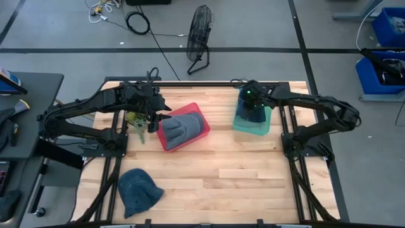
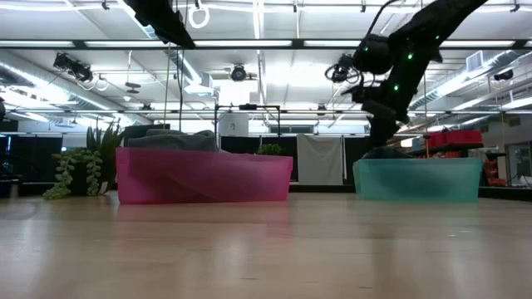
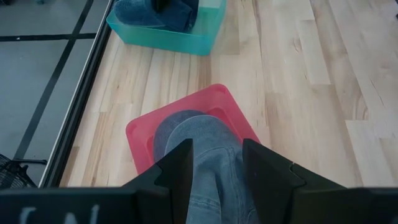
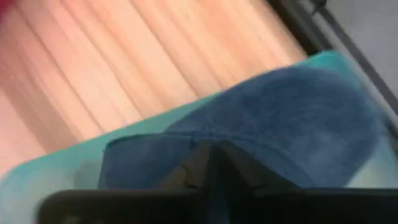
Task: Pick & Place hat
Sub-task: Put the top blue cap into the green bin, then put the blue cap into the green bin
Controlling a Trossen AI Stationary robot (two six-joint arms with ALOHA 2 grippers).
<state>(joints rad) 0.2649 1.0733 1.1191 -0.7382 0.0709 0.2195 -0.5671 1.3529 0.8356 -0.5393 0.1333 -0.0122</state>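
My right end effector [image 1: 251,106] pinches the dark blue hat [image 4: 286,124] in the teal bin [image 1: 262,125] near the counter's [image 1: 253,183] far right corner; my left end effector [image 3: 214,165] hangs partly open over the grey hat [image 3: 205,143] in the red bin [image 3: 140,134].

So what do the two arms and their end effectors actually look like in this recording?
Both arms are dark, nearly black, jointed links. The left end effector has two flat, angular black fingers. The right arm shows small green indicator lights near its wrist, visible from above and from the low camera. Thin dark cables run along both arms.
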